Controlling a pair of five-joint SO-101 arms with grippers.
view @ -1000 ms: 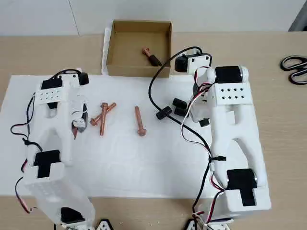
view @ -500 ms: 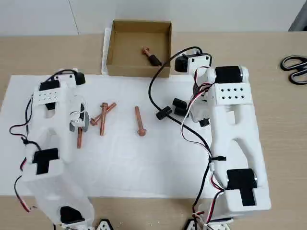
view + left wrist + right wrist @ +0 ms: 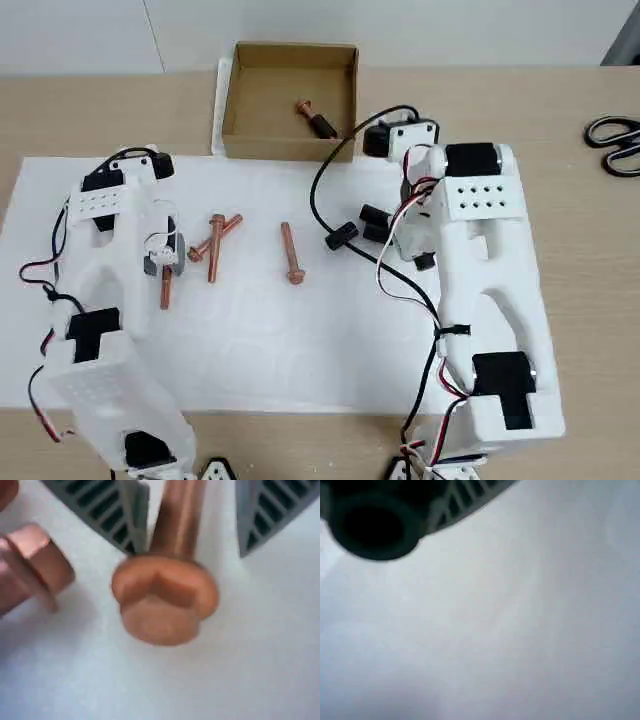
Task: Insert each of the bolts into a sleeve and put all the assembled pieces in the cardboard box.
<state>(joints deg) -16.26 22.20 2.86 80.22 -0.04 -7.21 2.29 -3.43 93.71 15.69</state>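
Pale wood table (image 3: 90, 110), white sheet (image 3: 300, 340) across the middle. At left gripper (image 3: 165, 258), left-centre of the high view: reads as open around copper bolt (image 3: 166, 288), not yet gripping, with shank running back between the jaws, tight against one finger (image 3: 100, 505), and a sliver of sheet visible beside the other. Head end out past the fingertips, toward the lower edge of frame; plain end out the other side of the jaws. At right gripper (image 3: 410, 248), right of centre: can't tell spread or closed; black sleeve (image 3: 367, 527) hard against it, bore facing the wrist camera. Step in hand, best guess: picking up the bolt. To mate it with the sleeve afterwards: present the plain end, not the head, so likely re-grip or swing round first; line shank axis up with bore before closing in; go slow and keep the pinch firm to stop rotation. Bolt itself: copper-coloured, flanged hex head, smooth round shank, rigid, likely to roll if dropped. Sleeve: short black tube, round bore. Further out: two crossed bolts (image 3: 215, 240) just right of the left gripper, lone bolt (image 3: 290, 252) mid-sheet, loose sleeves (image 3: 375, 213) near the right gripper, cardboard box (image 3: 288, 148) top centre with one assembled piece (image 3: 317, 118) inside. Four bolts outstanding by count.
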